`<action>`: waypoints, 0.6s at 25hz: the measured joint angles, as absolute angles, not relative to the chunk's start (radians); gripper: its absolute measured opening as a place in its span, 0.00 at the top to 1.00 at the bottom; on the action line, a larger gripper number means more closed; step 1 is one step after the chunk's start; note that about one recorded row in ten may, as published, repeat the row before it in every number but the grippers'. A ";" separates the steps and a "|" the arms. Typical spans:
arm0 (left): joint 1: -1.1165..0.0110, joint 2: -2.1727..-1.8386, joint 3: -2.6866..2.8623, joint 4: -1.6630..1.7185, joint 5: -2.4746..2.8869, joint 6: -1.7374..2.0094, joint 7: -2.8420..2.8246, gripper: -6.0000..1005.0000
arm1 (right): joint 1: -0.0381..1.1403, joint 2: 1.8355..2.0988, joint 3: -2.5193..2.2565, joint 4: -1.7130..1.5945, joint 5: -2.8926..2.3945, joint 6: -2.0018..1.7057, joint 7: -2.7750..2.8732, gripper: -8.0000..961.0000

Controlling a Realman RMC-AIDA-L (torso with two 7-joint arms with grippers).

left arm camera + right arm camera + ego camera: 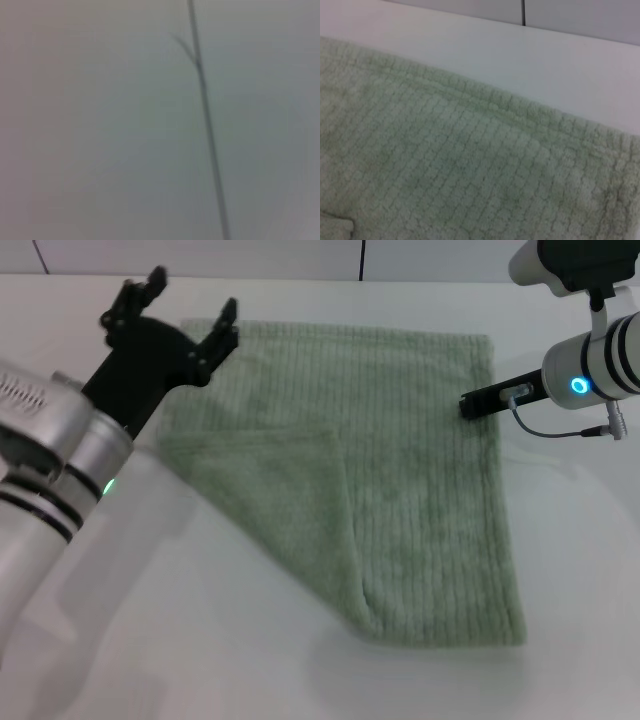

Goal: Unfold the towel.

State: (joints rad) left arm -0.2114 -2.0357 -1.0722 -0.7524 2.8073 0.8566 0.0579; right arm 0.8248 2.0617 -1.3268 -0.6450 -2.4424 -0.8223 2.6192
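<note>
You've got almost nothing to read here. On the left arm point(40, 430), the grey shell carries a strip of dark lettering at its upper edge, cut off by the frame and too partial to make out. The towel point(400, 470) shows no label or tag.

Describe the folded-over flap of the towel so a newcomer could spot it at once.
On the white table lies a pale green towel. At its near-left corner, below the open left gripper, a triangular flap lies doubled over the towel, the only two-layered part.
</note>
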 joint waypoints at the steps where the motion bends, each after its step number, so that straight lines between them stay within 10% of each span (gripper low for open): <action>1: -0.211 -2.036 -1.072 -0.752 2.807 0.857 0.058 0.19 | 0.825 2.062 -1.327 -0.645 -2.442 -0.822 2.619 0.99; 7: -0.142 -1.932 -1.066 -1.280 2.886 0.231 0.024 0.19 | 0.821 2.061 -1.327 -0.641 -2.442 -0.822 2.619 0.99; 13: -0.131 -1.922 -1.072 -1.440 2.886 -0.011 0.062 0.19 | 0.819 2.060 -1.327 -0.636 -2.442 -0.822 2.618 0.99; 15: -0.150 -1.966 -1.124 -1.647 2.883 -0.453 0.221 0.19 | 0.818 2.060 -1.327 -0.637 -2.442 -0.823 2.619 0.99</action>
